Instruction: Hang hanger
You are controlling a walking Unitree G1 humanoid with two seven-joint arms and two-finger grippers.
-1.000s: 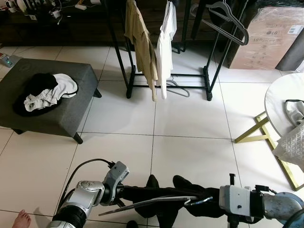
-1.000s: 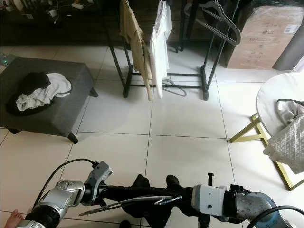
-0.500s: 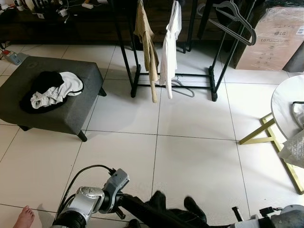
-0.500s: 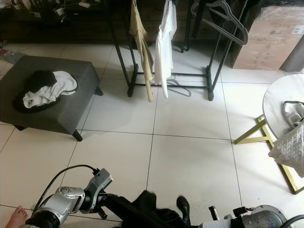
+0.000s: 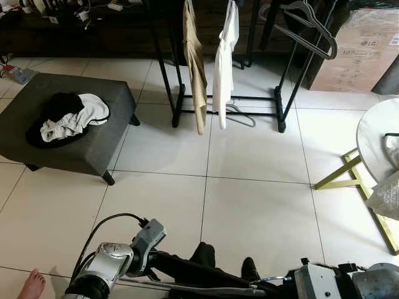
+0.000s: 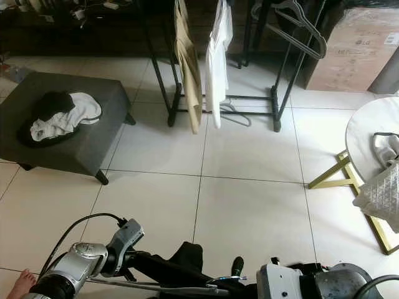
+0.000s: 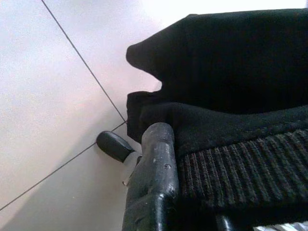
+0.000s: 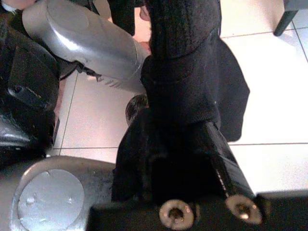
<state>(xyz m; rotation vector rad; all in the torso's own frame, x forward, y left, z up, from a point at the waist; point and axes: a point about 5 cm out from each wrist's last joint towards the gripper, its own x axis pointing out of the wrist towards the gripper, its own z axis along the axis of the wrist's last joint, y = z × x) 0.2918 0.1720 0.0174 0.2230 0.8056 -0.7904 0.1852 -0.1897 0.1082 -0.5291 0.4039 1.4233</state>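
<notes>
Low between my two arms hangs a black garment (image 5: pixel 201 266), draped over a thin silver hanger (image 5: pixel 187 288). My left gripper (image 5: pixel 163 266) grips the edge of the cloth. In the left wrist view one black finger (image 7: pixel 153 183) presses against the ribbed black fabric (image 7: pixel 240 163). My right gripper (image 5: pixel 277 286) holds the hanger's hook end, with the garment (image 8: pixel 183 96) wrapped over its fingers. Ahead stands a black clothes rack (image 5: pixel 282 93) carrying a beige garment (image 5: pixel 196 68), a white shirt (image 5: pixel 224 56) and empty grey hangers (image 5: pixel 312 25).
A grey ottoman (image 5: pixel 93 146) with black and white clothes (image 5: pixel 65 118) sits to the left. A round white table (image 5: pixel 374 128) on gold legs and a quilted white bag (image 5: pixel 386 194) are to the right. A cardboard box (image 5: pixel 361 50) stands behind. A person's bare foot (image 5: pixel 31 285) is near my left arm.
The camera has hardly moved since a second ago. The hanger and my right gripper dipped out of view half a second ago and have come back up.
</notes>
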